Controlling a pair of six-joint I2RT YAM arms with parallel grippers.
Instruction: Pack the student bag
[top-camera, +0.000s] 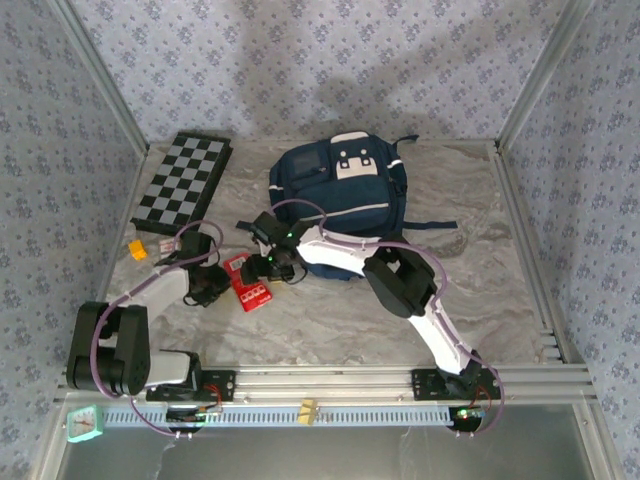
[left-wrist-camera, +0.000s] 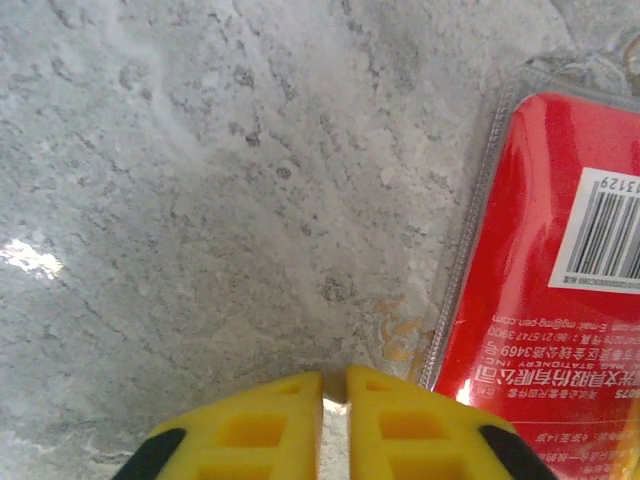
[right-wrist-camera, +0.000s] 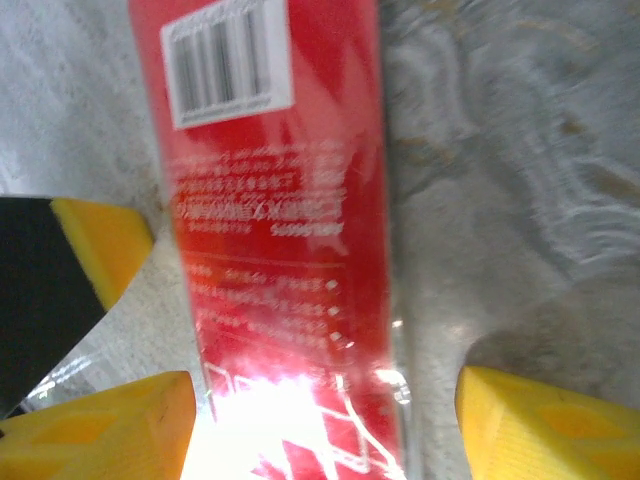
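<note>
The student bag (top-camera: 335, 185), navy blue with a white patch and stripe, lies at the back of the marble table (top-camera: 330, 320). A flat red blister pack with a barcode label (top-camera: 250, 285) lies in front of it. My right gripper (top-camera: 272, 268) hangs low over the pack (right-wrist-camera: 280, 250). It (right-wrist-camera: 325, 400) is open, with its yellow fingers (right-wrist-camera: 545, 425) standing either side of the pack. My left gripper (top-camera: 207, 290) is just left of the pack (left-wrist-camera: 540, 270). Its (left-wrist-camera: 334, 385) fingers are shut with nothing between them, down at the bare table.
A folded chessboard (top-camera: 182, 182) lies at the back left, and a small orange-yellow item (top-camera: 138, 250) sits near it. A teal object (top-camera: 85, 423) and a yellow clip (top-camera: 307, 410) rest on the front rail. Metal frame posts and patterned walls enclose the table.
</note>
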